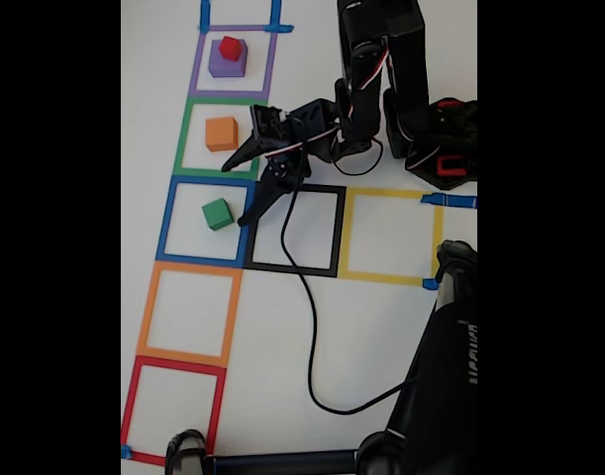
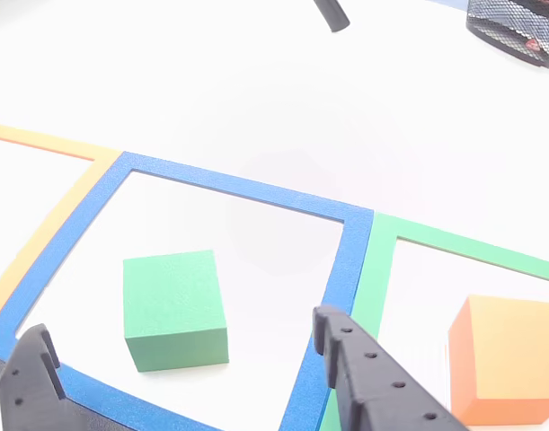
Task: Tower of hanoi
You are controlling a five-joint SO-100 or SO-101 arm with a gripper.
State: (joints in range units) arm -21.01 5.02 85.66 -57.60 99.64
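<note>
Take the blue tape square (image 1: 208, 220) on the white table (image 1: 381, 336) as your landmark: your small green foam cube (image 1: 217, 213) sits inside it, toward its right side in the fixed view, flat on the table and touching nothing. Your black two-finger gripper (image 1: 239, 193) hovers at the right edge of that square with its fingers spread wide, pinching nothing; in the other view the two black fingertips (image 2: 341, 337) frame the green cube (image 2: 175, 310) from the near side, with clear space between them and it. Above the blue square in the fixed view lies a green tape square (image 1: 223, 137) holding an orange cube (image 1: 221, 133), which is just beyond the blue border (image 2: 346, 269) in the other view (image 2: 508, 359). One square further up, a purple tape square (image 1: 233, 61) holds a purple block (image 1: 227, 62) with a small red cube (image 1: 230, 47) stacked on it. Directly right of the blue square is a black tape square (image 1: 296, 230), and the arm's black cable (image 1: 307, 327) trails down across it. Below the blue square is an orange tape square (image 1: 188, 313). A black stand (image 1: 446, 376) rises at the lower right, well away from the blue square.
</note>
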